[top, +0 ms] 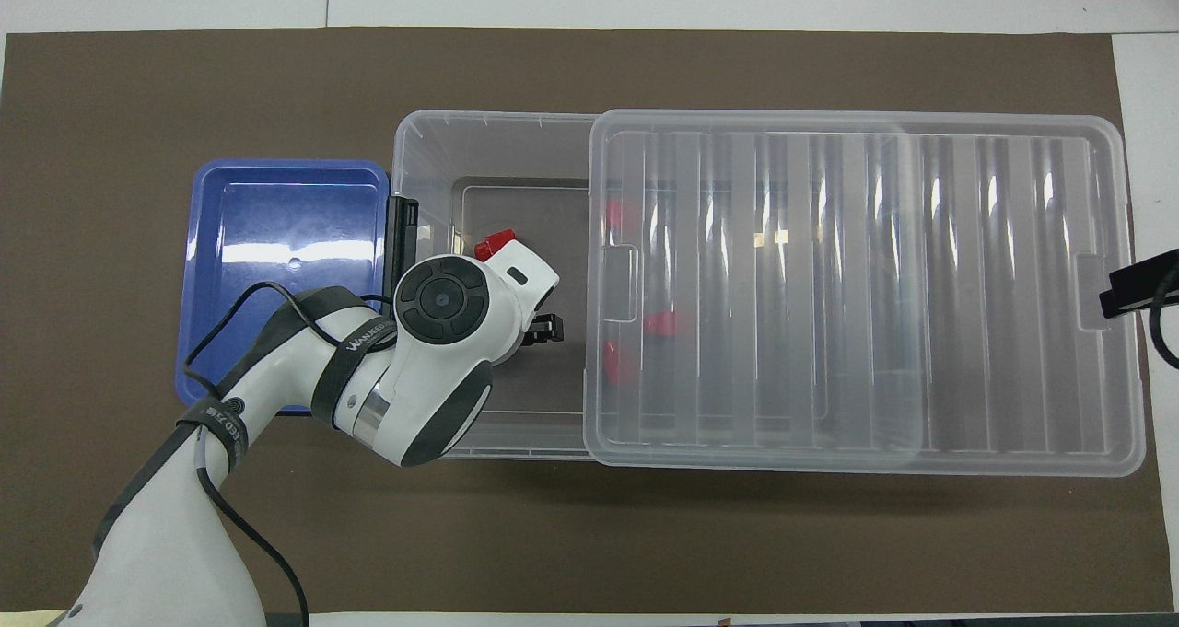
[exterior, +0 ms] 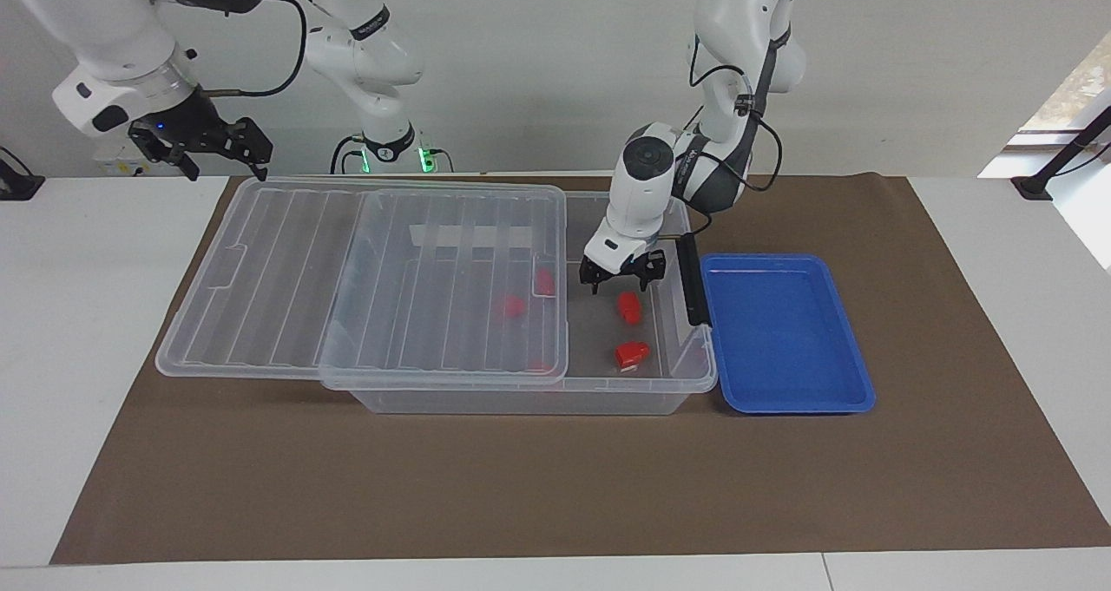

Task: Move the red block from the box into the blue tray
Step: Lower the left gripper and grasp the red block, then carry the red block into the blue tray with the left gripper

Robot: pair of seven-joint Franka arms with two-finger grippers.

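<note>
Red block point(exterior: 628, 307) lay in the uncovered end of the box point(exterior: 694, 374), my left tool point(exterior: 621, 280) spread open just above it; my right tool point(exterior: 204, 147) was moving, open, up by the lid's point(exterior: 286, 270) outer end.

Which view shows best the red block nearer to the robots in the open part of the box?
The facing view: the red block lies uncovered just below the left hand. In the overhead view the left arm hides it.
</note>
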